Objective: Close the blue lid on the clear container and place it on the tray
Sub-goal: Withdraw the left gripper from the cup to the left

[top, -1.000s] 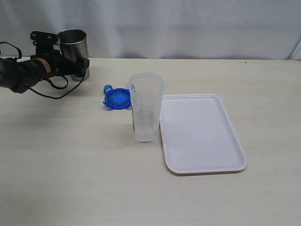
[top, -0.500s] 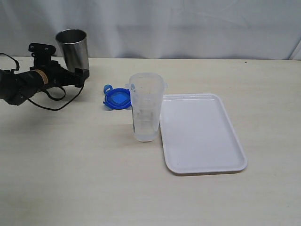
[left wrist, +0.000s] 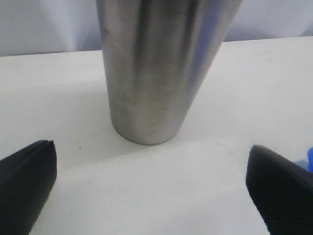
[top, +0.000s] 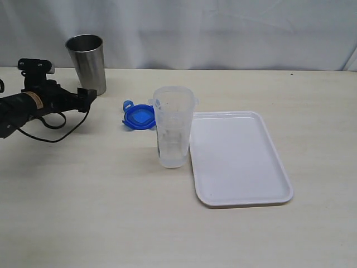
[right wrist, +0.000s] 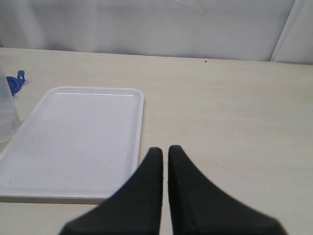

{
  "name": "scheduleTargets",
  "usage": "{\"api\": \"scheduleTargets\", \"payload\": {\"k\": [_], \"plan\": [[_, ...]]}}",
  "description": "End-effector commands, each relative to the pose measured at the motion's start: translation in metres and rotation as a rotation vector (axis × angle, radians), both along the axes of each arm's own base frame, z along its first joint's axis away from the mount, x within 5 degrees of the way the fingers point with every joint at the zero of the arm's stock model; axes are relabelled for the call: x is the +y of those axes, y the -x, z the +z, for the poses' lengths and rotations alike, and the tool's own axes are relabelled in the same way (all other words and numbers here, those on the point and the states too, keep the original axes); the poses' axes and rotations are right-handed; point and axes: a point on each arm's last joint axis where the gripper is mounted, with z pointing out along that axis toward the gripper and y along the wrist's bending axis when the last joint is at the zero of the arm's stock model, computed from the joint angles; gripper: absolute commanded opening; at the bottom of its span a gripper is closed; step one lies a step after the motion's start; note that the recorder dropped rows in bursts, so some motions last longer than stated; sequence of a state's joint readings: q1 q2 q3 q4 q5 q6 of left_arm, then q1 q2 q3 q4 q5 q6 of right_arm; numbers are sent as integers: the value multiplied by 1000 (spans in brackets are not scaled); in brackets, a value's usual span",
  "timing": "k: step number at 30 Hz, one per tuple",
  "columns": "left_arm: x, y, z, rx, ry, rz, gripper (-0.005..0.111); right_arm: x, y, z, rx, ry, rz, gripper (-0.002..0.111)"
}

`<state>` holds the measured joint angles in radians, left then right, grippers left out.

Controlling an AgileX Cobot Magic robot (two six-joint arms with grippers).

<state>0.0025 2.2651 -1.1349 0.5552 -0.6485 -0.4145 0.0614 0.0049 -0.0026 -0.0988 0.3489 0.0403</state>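
The clear container [top: 174,127] stands upright and open-topped on the table, just left of the white tray [top: 240,159]. Flat on the table behind the container lies the blue lid [top: 138,117]. My left gripper [top: 85,99] is at the far left, open and empty, a short way in front of a steel cup. In the left wrist view its fingers [left wrist: 25,178] stand wide apart before that cup, and a sliver of the blue lid [left wrist: 309,159] shows at the edge. My right gripper [right wrist: 165,152] is shut and empty, hovering near the tray [right wrist: 73,142]; it is out of the exterior view.
A steel cup [top: 86,60] stands at the back left by the left gripper, and takes up the upper middle of the left wrist view [left wrist: 156,73]. A white backdrop closes the table's far edge. The container's edge [right wrist: 6,112] and a lid flap [right wrist: 17,81] show in the right wrist view.
My left arm has drawn back to the left, away from the steel cup, which stays standing. Container, lid and tray have not moved.
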Motion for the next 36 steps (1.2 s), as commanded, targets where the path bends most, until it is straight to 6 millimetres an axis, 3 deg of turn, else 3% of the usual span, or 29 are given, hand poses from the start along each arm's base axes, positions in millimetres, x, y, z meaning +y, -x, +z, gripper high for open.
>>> {"api": "scheduleTargets", "payload": {"k": [1,10,13,18,22,25,27,30,36], "plan": [[0,19,19,-27,24,8,100,0,0,0,-5,-9,0,4],[-1,65,74,-107,27,-7,100,0,0,0,-5,-9,0,4],[1,85,119,-168,-11,9,100,0,0,0,-5,-9,0,4],[6,104,167,-199,-24,75,100,0,0,0,-5,-9,0,4],[18,116,190,-88,-115,191,100,0,0,0,-5,-9,0,4],[41,119,211,183,-266,401,100,0,0,0,-5,-9,0,4],[45,122,220,289,-335,448,100,0,0,0,-5,-9,0,4],[36,129,216,429,-395,304,100,0,0,0,-5,-9,0,4],[20,126,171,735,-243,193,100,0,0,0,-5,-9,0,4]]}}
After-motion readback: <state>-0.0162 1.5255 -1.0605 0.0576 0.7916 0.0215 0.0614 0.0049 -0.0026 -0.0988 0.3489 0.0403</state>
